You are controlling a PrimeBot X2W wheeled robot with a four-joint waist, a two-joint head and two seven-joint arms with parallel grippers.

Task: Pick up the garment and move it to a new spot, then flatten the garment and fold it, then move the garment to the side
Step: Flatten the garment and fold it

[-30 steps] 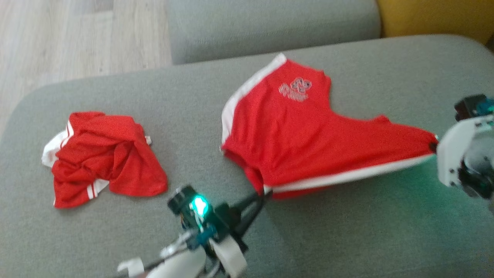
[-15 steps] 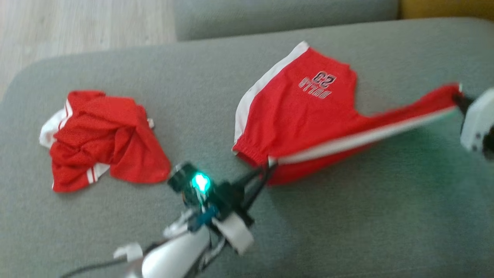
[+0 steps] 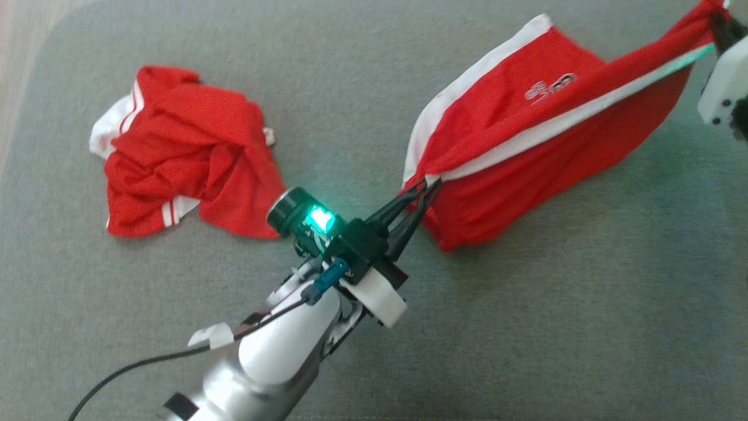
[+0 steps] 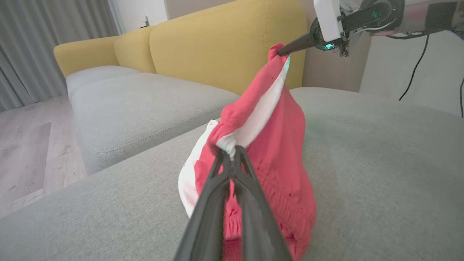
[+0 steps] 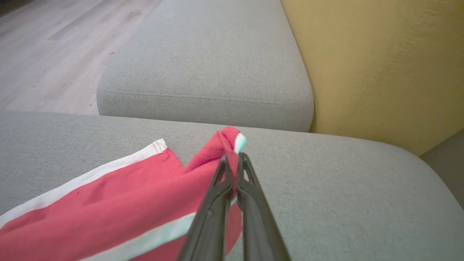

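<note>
The red shorts are held stretched between both grippers, partly lifted off the grey cushion: the left gripper is clamped on one end of the white-striped edge, the right gripper on the other. The move to a new spot is judged to be in hand. Next, the shorts must be lowered taut and laid flat, away from the crumpled red garment.

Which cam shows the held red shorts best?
Head view: the whole red shorts stretched between left claw and right claw. Left wrist view shows the bunched end that claw pinches; right wrist view, one pinched corner and a white stripe.
</note>
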